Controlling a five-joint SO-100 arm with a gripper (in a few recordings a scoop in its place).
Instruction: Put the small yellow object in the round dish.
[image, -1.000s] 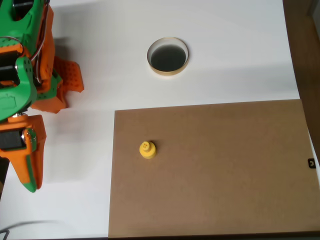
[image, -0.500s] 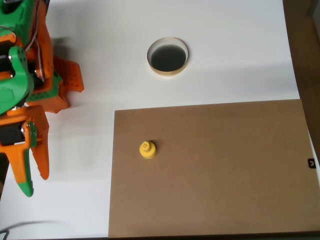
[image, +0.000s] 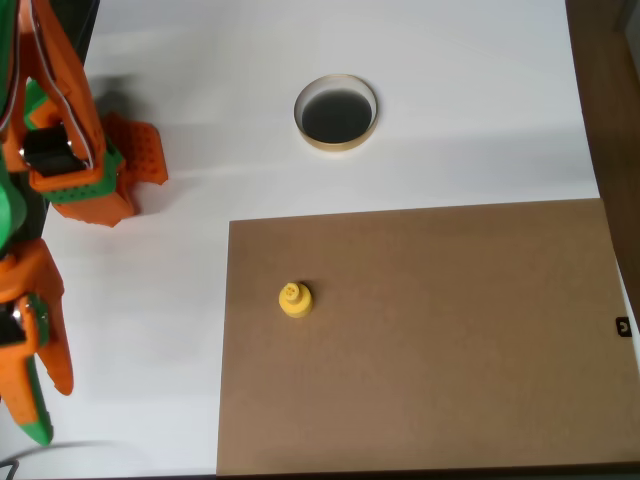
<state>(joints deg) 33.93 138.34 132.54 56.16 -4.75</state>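
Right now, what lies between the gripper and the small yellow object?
In the overhead view, nothing: bare white table, then the brown board's edge, separate the gripper from the small yellow object.

Bare brown board (image: 450, 340) and white table (image: 470, 110) lie unobstructed.

Overhead view: tiny bright yellow plastic piece with knob on top (image: 294, 299) stands upright on brown rectangular board (image: 430, 340), near board's left edge. Small round dish, pale cream rim, dark inside (image: 336, 113), sits on white table (image: 470, 110) above board, well apart from yellow piece. Orange-and-green two-finger gripper (image: 42, 400) at left edge over table, fingertips pointing down-picture, near each other; jaw gap unclear.
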